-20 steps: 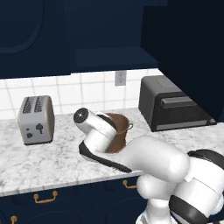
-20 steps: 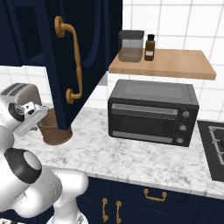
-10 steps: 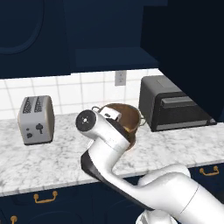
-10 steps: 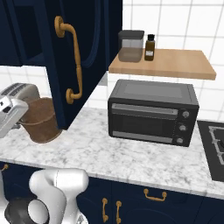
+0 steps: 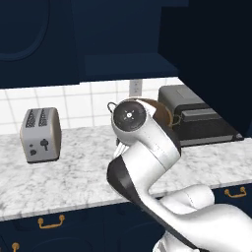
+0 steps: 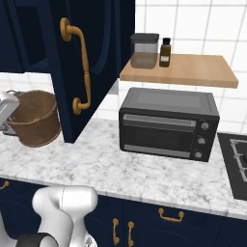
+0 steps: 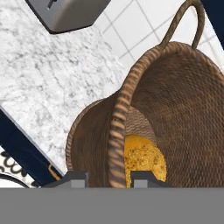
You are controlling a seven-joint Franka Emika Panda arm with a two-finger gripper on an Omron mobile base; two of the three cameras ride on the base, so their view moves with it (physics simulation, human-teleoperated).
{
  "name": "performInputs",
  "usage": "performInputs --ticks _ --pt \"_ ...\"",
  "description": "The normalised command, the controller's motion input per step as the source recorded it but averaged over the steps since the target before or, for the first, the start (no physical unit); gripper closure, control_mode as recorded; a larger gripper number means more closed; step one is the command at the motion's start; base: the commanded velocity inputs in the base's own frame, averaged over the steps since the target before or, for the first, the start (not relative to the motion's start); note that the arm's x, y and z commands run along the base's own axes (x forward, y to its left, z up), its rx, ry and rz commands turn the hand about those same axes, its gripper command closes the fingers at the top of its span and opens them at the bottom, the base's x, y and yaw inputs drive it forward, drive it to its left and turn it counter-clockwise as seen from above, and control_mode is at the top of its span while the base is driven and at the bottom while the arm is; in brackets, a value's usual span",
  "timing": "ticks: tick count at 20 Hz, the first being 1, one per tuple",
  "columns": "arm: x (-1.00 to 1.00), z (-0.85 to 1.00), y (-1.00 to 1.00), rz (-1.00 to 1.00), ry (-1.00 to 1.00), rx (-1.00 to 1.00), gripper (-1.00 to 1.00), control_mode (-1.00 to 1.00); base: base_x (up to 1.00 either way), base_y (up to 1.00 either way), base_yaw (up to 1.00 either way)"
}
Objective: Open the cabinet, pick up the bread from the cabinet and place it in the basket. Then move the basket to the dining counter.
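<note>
Bread (image 7: pixel 144 159) lies inside the basket (image 6: pixel 34 118), and the cabinet (image 6: pixel 91 67) door beside the basket stands open, so those steps look done. The gripper (image 7: pixel 106 180) pinches the basket's rim wall between its narrowly set fingers, the basket hanging above the marble worktop (image 6: pixel 144 176) by the toaster (image 5: pixel 41 134); carrying it to the dining counter remains.

The arm (image 5: pixel 147 162) is glossy white with rounded, bulbous links and dark grey-black bands at its joints. One joint ends in a round dark cap with small pale screws; the tool (image 7: pixel 105 178) has two small dark grey tips.
</note>
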Motion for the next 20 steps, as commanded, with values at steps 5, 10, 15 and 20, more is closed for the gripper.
performInputs --ticks 5,10,15,20 --pt "-0.03 0.44 -0.49 0.06 0.00 0.05 1.00 -1.00 0.00 0.00 0.00" --pt "0.02 0.13 -0.50 0.02 0.01 0.00 1.00 -1.00 0.00 0.00 0.00" --pt "0.00 0.00 -0.01 0.00 0.00 0.00 1.00 1.00 0.00 0.02 0.00" --pt "0.00 0.00 0.00 0.00 0.00 0.00 1.00 1.00 -0.77 0.00 -0.04"
